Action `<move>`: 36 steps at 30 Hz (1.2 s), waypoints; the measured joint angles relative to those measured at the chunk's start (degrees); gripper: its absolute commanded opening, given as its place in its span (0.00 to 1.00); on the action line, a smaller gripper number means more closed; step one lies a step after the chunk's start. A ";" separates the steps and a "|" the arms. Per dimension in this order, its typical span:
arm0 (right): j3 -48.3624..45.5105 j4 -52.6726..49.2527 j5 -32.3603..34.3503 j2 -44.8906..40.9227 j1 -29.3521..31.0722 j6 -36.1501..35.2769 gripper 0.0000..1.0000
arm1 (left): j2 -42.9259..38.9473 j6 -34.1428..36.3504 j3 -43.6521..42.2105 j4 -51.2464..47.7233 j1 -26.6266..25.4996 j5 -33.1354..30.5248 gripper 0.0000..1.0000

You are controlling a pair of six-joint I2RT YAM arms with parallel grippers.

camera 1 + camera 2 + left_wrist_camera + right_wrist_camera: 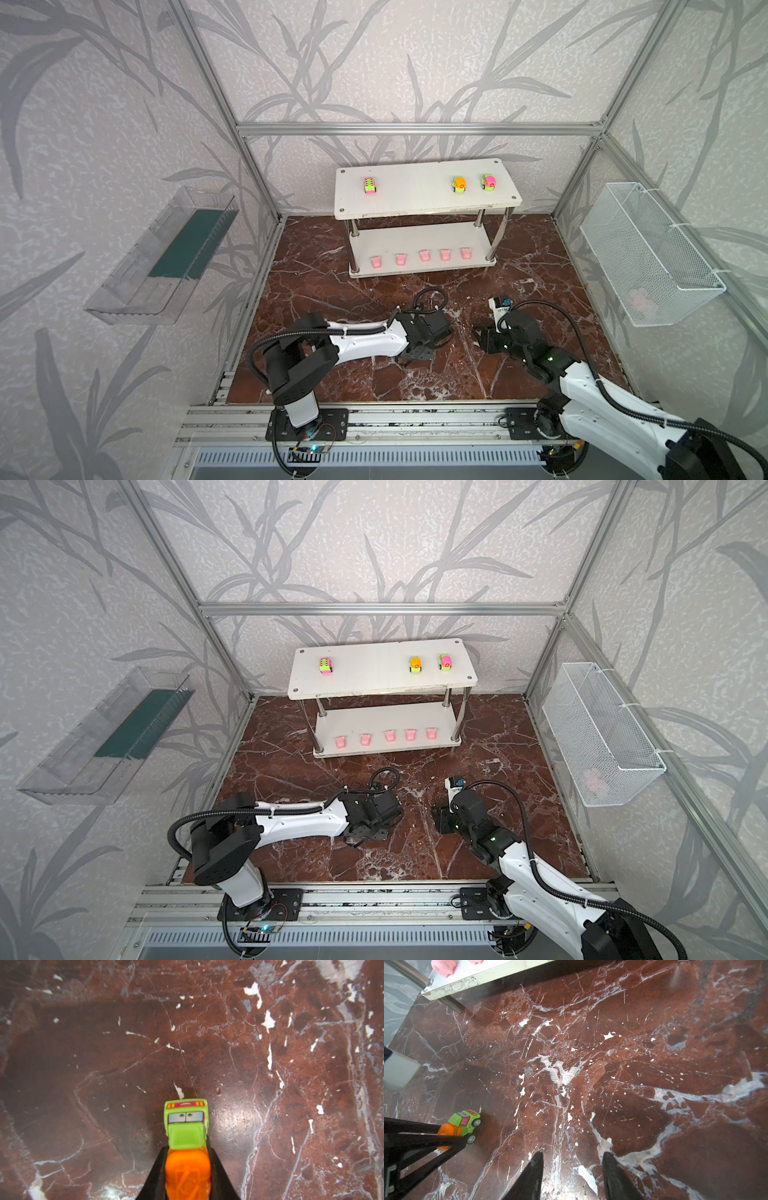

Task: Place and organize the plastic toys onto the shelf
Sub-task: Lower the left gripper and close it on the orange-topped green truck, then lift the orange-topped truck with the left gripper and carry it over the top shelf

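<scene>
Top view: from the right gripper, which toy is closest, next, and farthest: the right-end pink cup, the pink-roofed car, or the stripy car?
1. right-end pink cup, at the lower board's front edge, just ahead of the right gripper.
2. pink-roofed car, right end of the top board, higher and farther back.
3. stripy car, left end of the top board.

grey leaf-print walls [415, 62] close in three sides of the cell, braced by a bare aluminium frame [415, 129]. the floor [332, 299] is red-brown marble veined in white, glossy under soft, even light. a clear tray [137, 286] with a dark green strip hangs on the left wall, a white wire basket [648, 266] on the right. a slotted metal rail [415, 419] runs along the near edge.
</scene>
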 measured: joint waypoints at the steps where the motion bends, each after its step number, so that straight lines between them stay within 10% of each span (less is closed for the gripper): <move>1: 0.00 0.02 0.00 0.07 0.00 0.00 0.47 | -0.04 0.17 0.24 -0.48 0.00 -0.33 0.24; 23: 0.00 1.29 -0.26 3.04 -0.02 0.02 0.47 | -12.68 17.18 32.26 -22.91 5.99 -13.16 0.23; 36: 0.57 3.32 -1.60 7.63 -0.04 0.04 0.47 | -2.89 27.54 67.12 -28.70 12.70 -13.75 0.24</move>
